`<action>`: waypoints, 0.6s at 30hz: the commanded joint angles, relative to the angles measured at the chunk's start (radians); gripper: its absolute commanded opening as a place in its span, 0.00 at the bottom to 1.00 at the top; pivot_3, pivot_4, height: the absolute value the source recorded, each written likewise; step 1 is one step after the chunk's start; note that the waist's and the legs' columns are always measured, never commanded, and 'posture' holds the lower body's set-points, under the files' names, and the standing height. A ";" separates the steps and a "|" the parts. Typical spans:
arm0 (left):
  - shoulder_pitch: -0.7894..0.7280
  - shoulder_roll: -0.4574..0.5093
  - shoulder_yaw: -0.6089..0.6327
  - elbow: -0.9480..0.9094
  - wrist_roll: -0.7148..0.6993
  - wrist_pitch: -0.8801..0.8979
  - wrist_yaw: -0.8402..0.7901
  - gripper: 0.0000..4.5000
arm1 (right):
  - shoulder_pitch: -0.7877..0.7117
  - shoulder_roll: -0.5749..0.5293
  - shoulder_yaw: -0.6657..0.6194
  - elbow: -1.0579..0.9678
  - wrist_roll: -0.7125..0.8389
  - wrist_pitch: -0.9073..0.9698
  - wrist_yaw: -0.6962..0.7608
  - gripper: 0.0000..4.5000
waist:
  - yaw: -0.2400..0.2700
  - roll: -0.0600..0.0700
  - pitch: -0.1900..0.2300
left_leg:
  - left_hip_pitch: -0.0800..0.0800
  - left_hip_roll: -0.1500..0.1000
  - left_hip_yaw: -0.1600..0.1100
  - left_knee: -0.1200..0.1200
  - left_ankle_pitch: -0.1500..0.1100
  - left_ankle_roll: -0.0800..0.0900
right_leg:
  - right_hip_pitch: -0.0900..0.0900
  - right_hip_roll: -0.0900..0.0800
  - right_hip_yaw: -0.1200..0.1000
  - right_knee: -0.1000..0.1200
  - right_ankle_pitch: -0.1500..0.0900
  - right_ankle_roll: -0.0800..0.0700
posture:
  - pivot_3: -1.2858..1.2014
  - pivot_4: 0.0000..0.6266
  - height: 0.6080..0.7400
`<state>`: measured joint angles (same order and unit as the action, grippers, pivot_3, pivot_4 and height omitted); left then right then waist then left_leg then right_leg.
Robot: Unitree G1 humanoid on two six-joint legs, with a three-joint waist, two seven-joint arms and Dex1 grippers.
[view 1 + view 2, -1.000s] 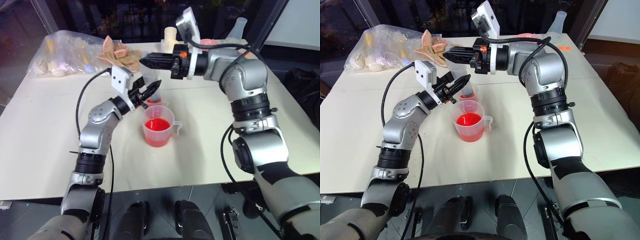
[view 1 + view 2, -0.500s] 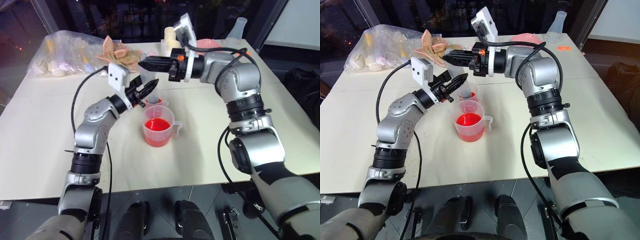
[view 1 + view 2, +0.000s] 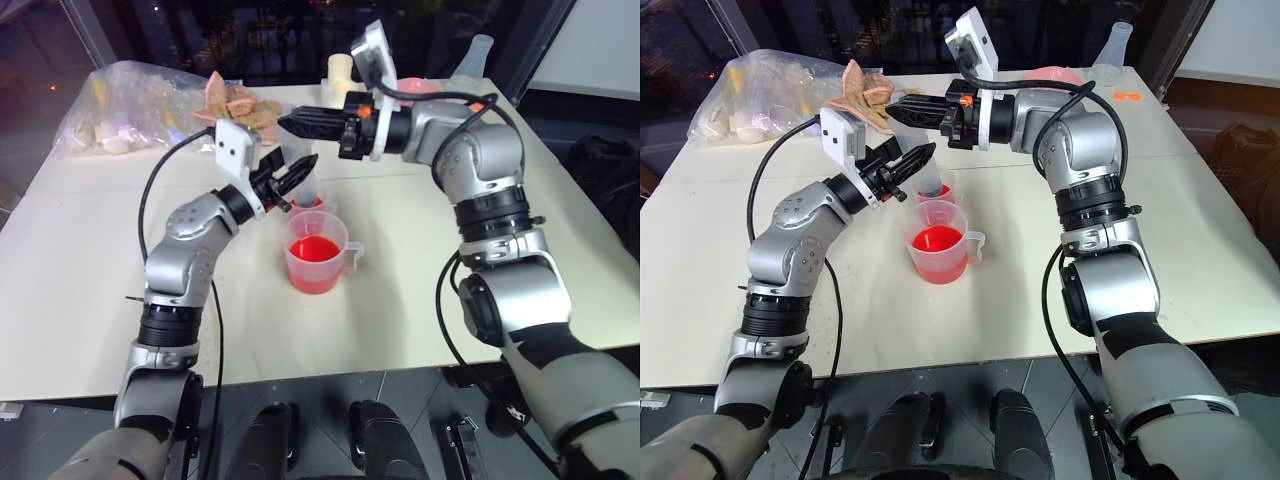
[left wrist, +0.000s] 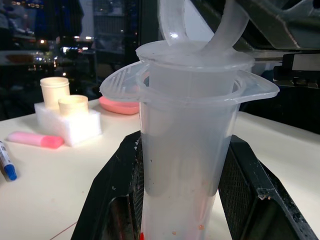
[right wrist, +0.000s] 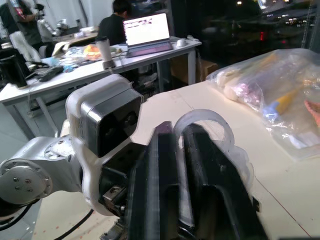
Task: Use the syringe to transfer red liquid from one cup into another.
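Left gripper (image 3: 300, 172), left of centre in the head views, is clamped on the barrel of the syringe (image 4: 187, 150), which stands upright with its lower end down in the small cup (image 3: 308, 207); the barrel looks nearly clear, only a few red specks inside. Just below it, mid-frame, sits the handled cup (image 3: 318, 252), touching or just beside the small one, with plenty of red liquid (image 3: 315, 248) left in it. Upper centre: right gripper (image 3: 290, 122) lies level, pointing toward the picture's left, its fingers (image 5: 200, 165) set narrowly about the plunger ring (image 5: 202, 131); whether they pinch it firmly I cannot tell. Risks, as judged: if that hold on the ring is loose, a pull or push would slip off the plunger; a sideways tug could tilt the syringe and tip the small cup; lifting the tip out carelessly could drip red on the table (image 3: 90, 260).
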<state>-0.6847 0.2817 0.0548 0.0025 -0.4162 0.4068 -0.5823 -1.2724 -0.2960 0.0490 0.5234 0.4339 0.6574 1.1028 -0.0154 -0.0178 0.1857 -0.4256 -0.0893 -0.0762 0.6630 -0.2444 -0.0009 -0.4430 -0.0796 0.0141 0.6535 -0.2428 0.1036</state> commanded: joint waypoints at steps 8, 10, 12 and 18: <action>-0.049 0.005 0.041 -0.124 -0.055 -0.032 -0.004 0.34 | 0.057 -0.131 -0.039 -0.141 0.022 0.126 -0.006 0.72 | 0.008 0.000 0.000 | 0.000 -0.001 0.000 0.000 0.000 0.000 | 0.001 -0.001 0.000 -0.001 0.000 0.000 | 0.52 0.24 1.00; -0.046 0.004 0.041 -0.115 -0.052 -0.041 -0.005 0.34 | 0.079 -0.170 -0.067 -0.196 0.040 0.159 -0.020 0.72 | 0.006 0.000 0.000 | 0.000 -0.001 0.000 0.000 0.000 0.000 | 0.002 -0.001 0.000 -0.002 0.000 0.000 | 0.52 0.24 1.00; -0.046 0.002 0.042 -0.103 -0.048 -0.053 -0.005 0.34 | 0.106 -0.215 -0.102 -0.256 0.063 0.199 -0.036 0.72 | 0.004 0.000 0.000 | 0.000 -0.001 0.000 0.000 0.000 0.000 | 0.001 -0.001 0.000 -0.002 0.000 0.000 | 0.52 0.24 1.00; -0.084 -0.010 0.051 -0.063 -0.054 -0.066 0.010 0.34 | 0.238 -0.293 -0.205 -0.479 0.173 0.353 -0.119 0.72 | 0.002 0.000 0.000 | 0.000 0.000 0.000 -0.001 -0.002 0.004 | 0.001 0.000 0.000 -0.002 0.000 0.000 | 0.52 0.24 1.00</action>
<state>-0.7239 0.2709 0.0829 -0.0378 -0.4560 0.3609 -0.5830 -1.0538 -0.5819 -0.1285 0.1190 0.5601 0.9729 1.0068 -0.0131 -0.0175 0.1858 -0.4255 -0.0891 -0.0762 0.6624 -0.2469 0.0034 -0.4421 -0.0798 0.0142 0.6517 -0.2428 0.1036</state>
